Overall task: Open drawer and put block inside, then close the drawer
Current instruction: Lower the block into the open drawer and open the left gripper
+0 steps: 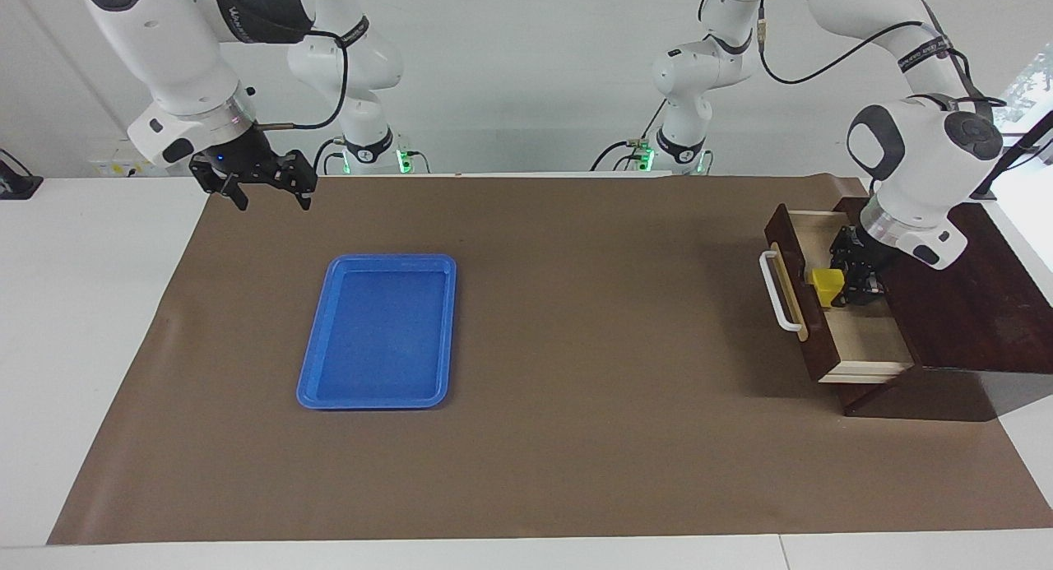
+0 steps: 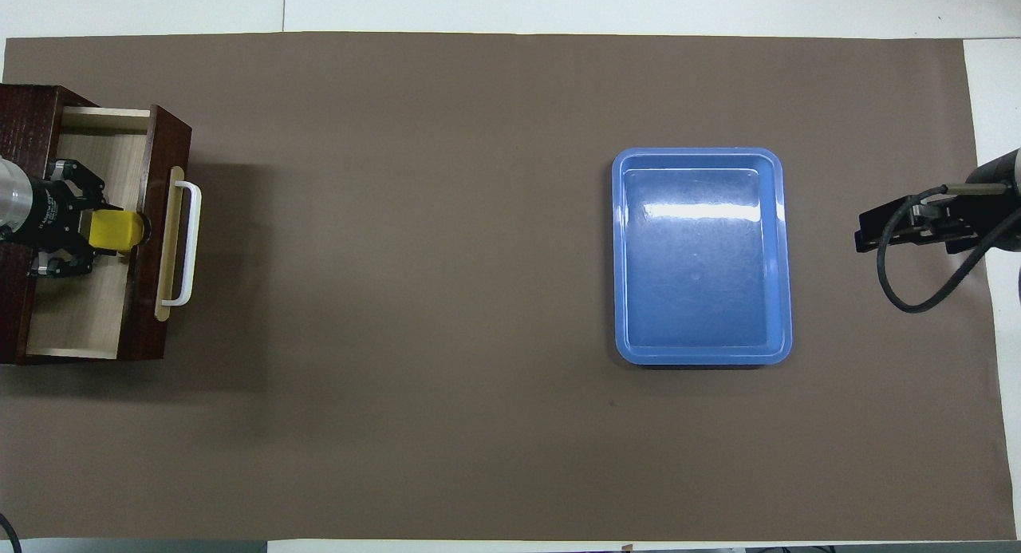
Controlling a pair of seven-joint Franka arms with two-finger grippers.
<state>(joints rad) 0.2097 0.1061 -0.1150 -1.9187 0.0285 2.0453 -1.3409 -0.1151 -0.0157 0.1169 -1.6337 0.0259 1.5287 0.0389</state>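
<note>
Midway between the desk's front and back edges, right arm's end: the right claw point(image 1: 267, 193) hangs above the brown mat point(image 2: 447, 425), its two fingers spread wide apart and nothing between them; this arm waits.
Left claw: the left claw point(image 1: 841, 286) is down inside the open drawer, with its fingers closed on two sides of the block.
Block: the yellow block point(image 1: 826, 285) is held in the left claw, inside the drawer, close to the inner face of the drawer front. I cannot tell for sure whether it touches the drawer floor or is a little above it.
Drawer: the drawer point(image 1: 872, 340) is pulled out of the dark wooden box point(image 1: 971, 307) at the left arm's end of the desk. Its pale wood interior is visible, and the white bar handle point(image 1: 778, 292) on the tan strip points toward the middle of the desk.
Blue tray: the blue tray point(image 1: 317, 356) lies flat on the mat toward the right arm's end, well apart from the drawer, and about as far from the robots as the right claw's place. Nothing is in it.
Mat: the brown mat covers most of the white desk point(image 1: 90, 323); the tray and the box both stand on it.
</note>
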